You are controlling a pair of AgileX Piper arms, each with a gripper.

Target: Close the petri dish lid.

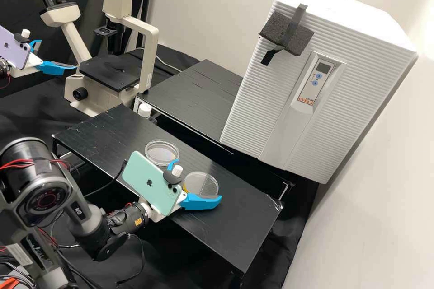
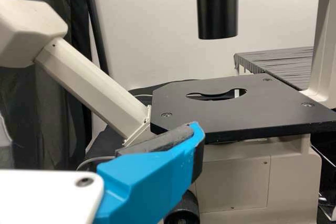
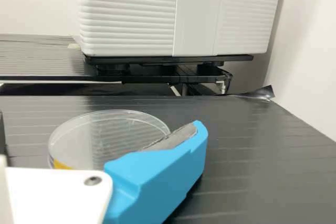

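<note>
In the high view, my right gripper [image 1: 198,179] stands open at the bench, a finger on either side of a clear round petri dish piece [image 1: 201,184] with a yellow patch at its edge. Another clear round piece [image 1: 162,152] lies flat farther left on the black bench; which one is the lid I cannot tell. From the right wrist view, my right gripper [image 3: 98,121] has the clear piece [image 3: 105,135] between its fingers, one pad overlapping its rim. My left gripper [image 1: 58,54] is open and holds nothing beside the microscope; in the left wrist view, the gripper [image 2: 98,127] faces the microscope stage.
A cream microscope [image 1: 147,49] with a black stage [image 1: 108,72] stands at the back left. Behind the bench [image 1: 235,235] is a second black table [image 1: 194,95] and a large white ribbed box [image 1: 253,99]. A white-capped bottle [image 1: 144,109] stands beside the microscope.
</note>
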